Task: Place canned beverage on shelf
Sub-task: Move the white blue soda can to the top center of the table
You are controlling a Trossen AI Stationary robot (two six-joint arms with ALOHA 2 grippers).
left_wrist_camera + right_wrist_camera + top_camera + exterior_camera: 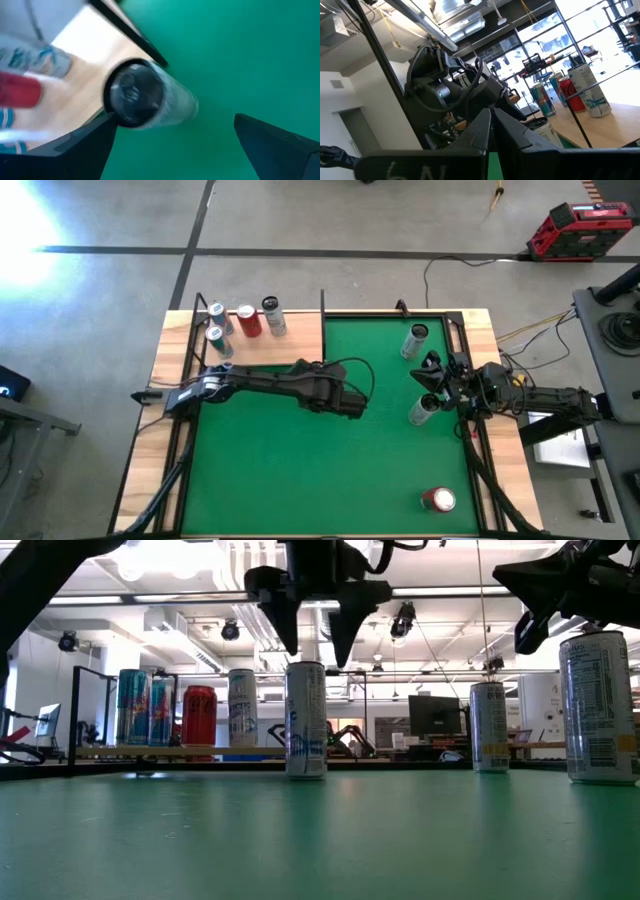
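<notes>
Hovering above a tall silver-and-blue drink can (306,720), the left gripper (312,635) hangs with its two dark fingers spread wide, one to each side of the can's top, holding nothing. That can stands upright on the green mat (300,470), just beside the edge of the light-wood shelf board with thin black rods (300,345). Already on the shelf stand four cans: two teal-striped ones (133,706), a red one (199,715) and a pale one (242,707). The right gripper (432,376) sits at the mat's right side, fingers pressed together and empty, between two more silver cans (415,340), with the nearer silver can (423,411) close by it. A red can (438,500) rests near the mat's front right corner.
</notes>
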